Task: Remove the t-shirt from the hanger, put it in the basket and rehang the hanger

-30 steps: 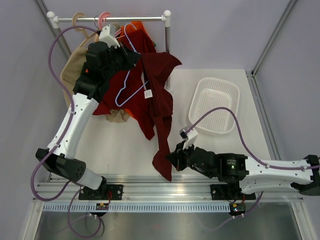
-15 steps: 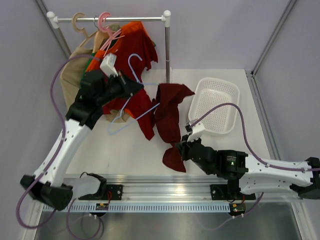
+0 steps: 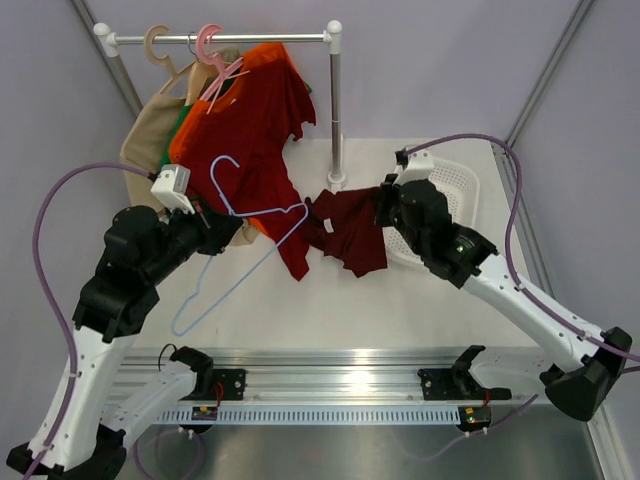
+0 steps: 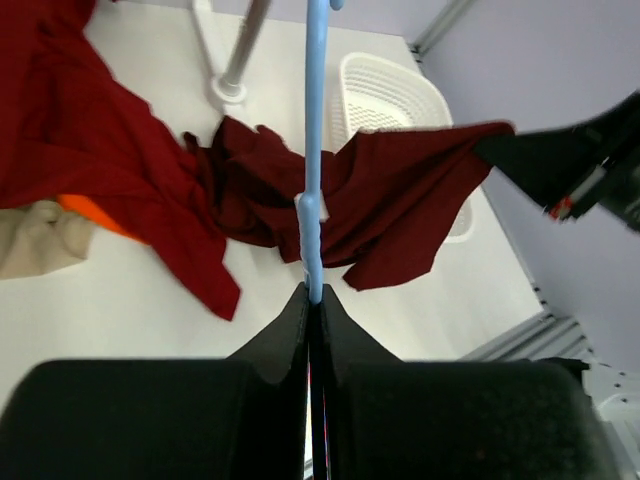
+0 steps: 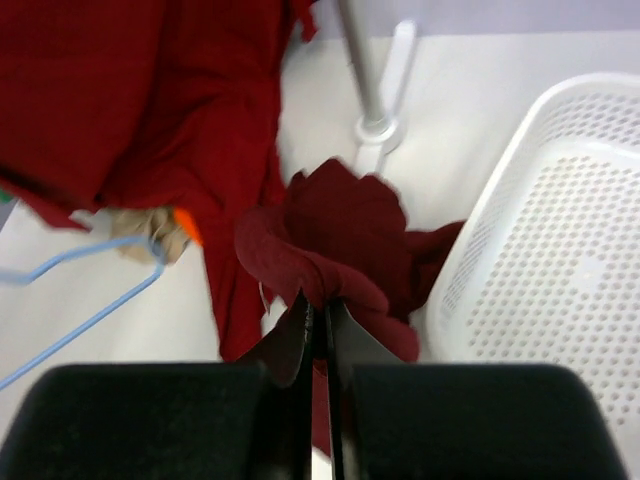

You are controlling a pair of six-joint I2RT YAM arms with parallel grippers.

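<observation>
The maroon t-shirt (image 3: 352,232) is bunched above the table's middle, and my right gripper (image 3: 385,207) is shut on a fold of it (image 5: 345,230). My left gripper (image 3: 210,224) is shut on the wire of the pale blue hanger (image 3: 270,210), held tilted low at the left. The hanger's right corner touches the t-shirt's left end; I cannot tell whether cloth still hangs on it. In the left wrist view the wire (image 4: 315,120) runs straight up from my jaws in front of the t-shirt (image 4: 400,195). The hanger also shows in the right wrist view (image 5: 80,328).
A white basket (image 3: 460,190) sits at the back right, right beside my right gripper. A rack pole (image 3: 335,100) stands at the back middle. A brighter red shirt (image 3: 250,110), an orange shirt (image 3: 185,145), a beige garment (image 3: 145,150) and a pink hanger (image 3: 210,45) hang on the rail.
My right gripper has carried the t-shirt from the table's front edge back and right, up to the basket. My left gripper has moved the hanger down and toward the front left.
</observation>
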